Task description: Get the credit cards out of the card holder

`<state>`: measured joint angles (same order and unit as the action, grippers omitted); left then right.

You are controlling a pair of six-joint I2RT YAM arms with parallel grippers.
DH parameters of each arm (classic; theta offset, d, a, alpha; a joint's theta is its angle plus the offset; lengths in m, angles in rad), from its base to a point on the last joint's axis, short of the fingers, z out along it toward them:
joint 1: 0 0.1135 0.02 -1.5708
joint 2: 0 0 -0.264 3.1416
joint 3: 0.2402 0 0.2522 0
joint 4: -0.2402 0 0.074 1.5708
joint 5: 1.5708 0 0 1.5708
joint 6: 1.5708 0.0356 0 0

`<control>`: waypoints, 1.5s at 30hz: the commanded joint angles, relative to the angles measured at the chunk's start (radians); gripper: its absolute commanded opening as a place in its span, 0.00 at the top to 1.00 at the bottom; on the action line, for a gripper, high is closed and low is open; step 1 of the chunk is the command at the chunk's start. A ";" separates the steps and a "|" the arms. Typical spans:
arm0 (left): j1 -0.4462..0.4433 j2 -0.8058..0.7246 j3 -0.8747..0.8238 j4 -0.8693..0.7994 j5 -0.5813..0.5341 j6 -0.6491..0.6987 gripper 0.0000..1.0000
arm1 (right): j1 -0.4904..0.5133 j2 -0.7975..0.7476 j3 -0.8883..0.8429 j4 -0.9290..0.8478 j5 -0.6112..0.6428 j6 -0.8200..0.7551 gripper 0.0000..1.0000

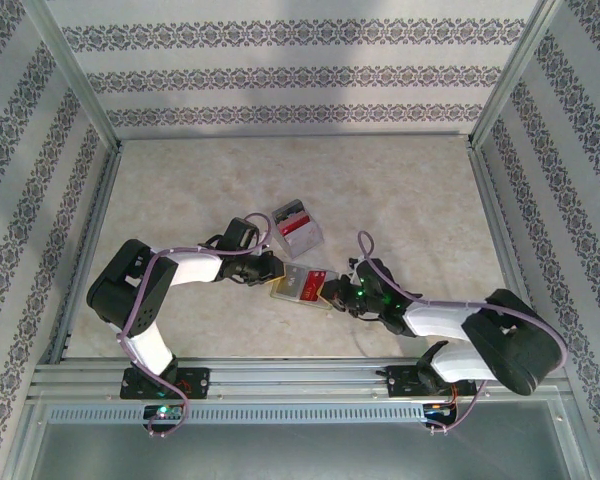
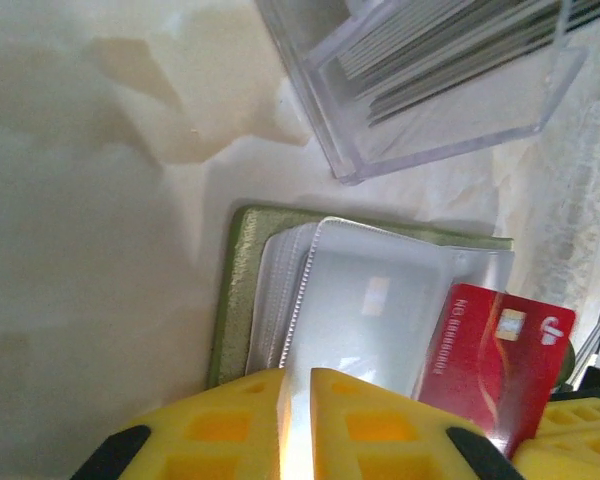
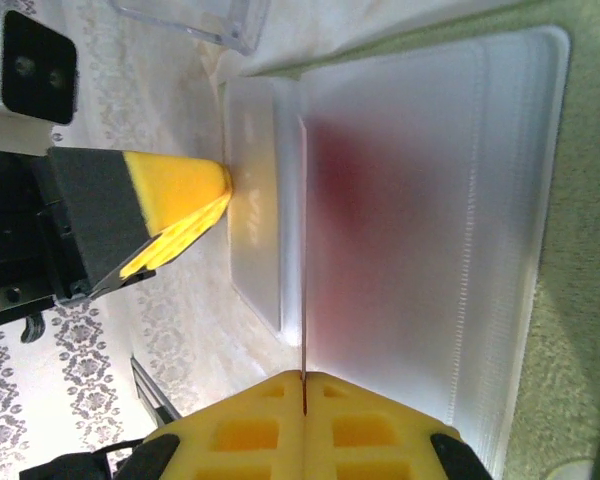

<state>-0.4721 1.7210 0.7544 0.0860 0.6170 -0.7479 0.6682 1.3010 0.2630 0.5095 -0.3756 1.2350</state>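
- Right wrist: right gripper (image 3: pixel 303 378) is clamped tight on a thin card edge. The left wrist view shows this is the red card (image 2: pixel 495 355).
- Left gripper (image 2: pixel 297 375): fingers nearly together with a thin slit between them, at the near edge of the plastic sleeves (image 2: pixel 365 300). Pinching or only pressing: cannot tell.
- Card holder (image 2: pixel 230 290) lies open on the table (image 1: pixel 180 190) between the two arms, olive cover down.
- Progress (judged): red card out of its sleeve, held clear above the holder. The other sleeves look pale, and their contents cannot be judged.
- Clear box (image 2: pixel 430 100) with stacked cards sits just beyond the holder.
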 commanded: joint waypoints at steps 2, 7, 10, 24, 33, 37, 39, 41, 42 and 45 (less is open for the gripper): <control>-0.004 -0.023 0.000 -0.055 -0.058 0.022 0.77 | -0.036 -0.098 0.027 -0.173 -0.017 -0.137 0.99; -0.003 -0.100 0.025 -0.050 -0.040 0.030 0.65 | -0.069 -0.227 0.143 -0.452 -0.015 -0.336 0.99; 0.006 -0.161 0.043 -0.082 -0.045 0.057 0.63 | -0.095 -0.302 0.186 -0.552 -0.011 -0.449 1.00; 0.070 -0.650 0.061 -0.245 -0.084 0.437 0.46 | -0.119 -0.306 0.593 -0.979 -0.059 -1.080 1.00; 0.071 -0.911 0.066 -0.284 0.014 0.731 0.23 | -0.116 -0.189 0.853 -1.198 -0.045 -1.438 1.00; 0.071 -0.934 0.133 -0.396 0.072 0.881 0.19 | -0.113 -0.162 0.929 -1.281 0.017 -1.571 1.00; 0.071 -0.933 0.158 -0.431 0.089 0.938 0.17 | -0.107 -0.155 0.959 -1.312 0.030 -1.637 1.00; 0.071 -0.924 0.187 -0.459 0.112 0.992 0.17 | -0.088 -0.157 0.984 -1.339 0.056 -1.703 1.00; 0.072 -0.919 0.196 -0.469 0.127 1.019 0.17 | -0.081 -0.158 0.992 -1.348 0.068 -1.726 1.00; 0.070 -0.903 0.200 -0.467 0.203 1.119 0.16 | -0.050 -0.164 1.022 -1.376 0.100 -1.809 1.00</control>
<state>-0.4103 0.8078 0.9356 -0.3279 0.7212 0.2043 0.5953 1.1416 1.2430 -0.7990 -0.3244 -0.4324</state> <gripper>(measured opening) 0.841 0.046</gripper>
